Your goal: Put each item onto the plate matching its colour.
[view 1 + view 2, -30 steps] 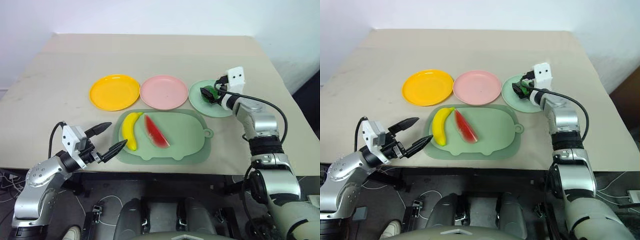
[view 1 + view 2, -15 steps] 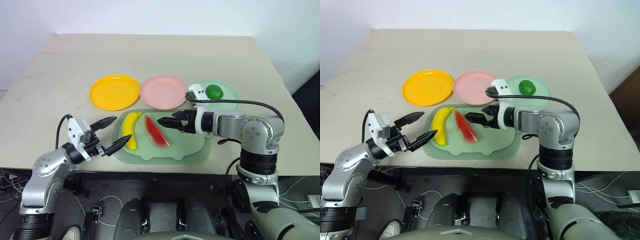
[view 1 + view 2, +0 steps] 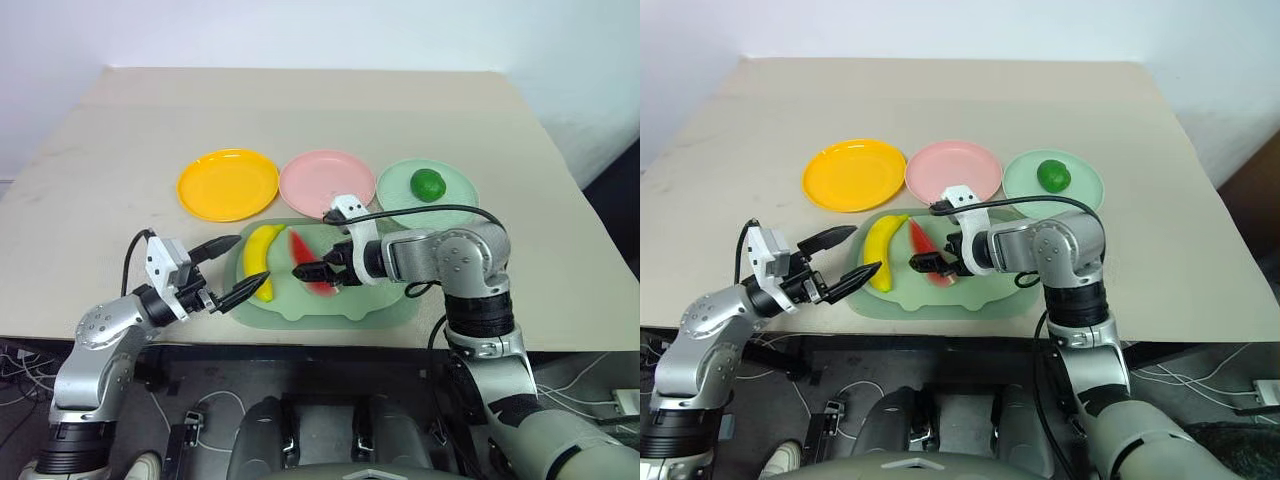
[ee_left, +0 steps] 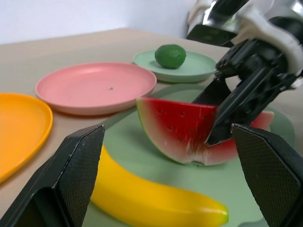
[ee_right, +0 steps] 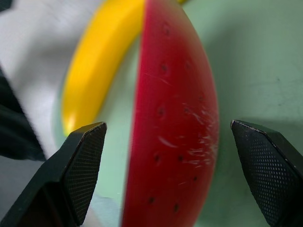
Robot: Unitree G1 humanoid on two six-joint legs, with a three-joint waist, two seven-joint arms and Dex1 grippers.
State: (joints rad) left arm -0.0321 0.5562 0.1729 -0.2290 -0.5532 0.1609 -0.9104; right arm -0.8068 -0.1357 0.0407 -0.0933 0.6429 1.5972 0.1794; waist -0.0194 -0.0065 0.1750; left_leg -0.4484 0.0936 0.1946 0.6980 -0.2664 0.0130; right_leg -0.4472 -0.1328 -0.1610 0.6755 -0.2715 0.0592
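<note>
over watermelon wedge, open right end effector

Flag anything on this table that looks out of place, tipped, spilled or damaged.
Nothing looks damaged or spilled. Two toys are still unsorted: the banana and watermelon wedge lie on the green tray, not on the yellow plate or pink plate. The lime sits correctly on the mint plate.

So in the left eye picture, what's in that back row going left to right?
Yellow plate → pink plate → pale green plate, which carries the green ball.
</note>
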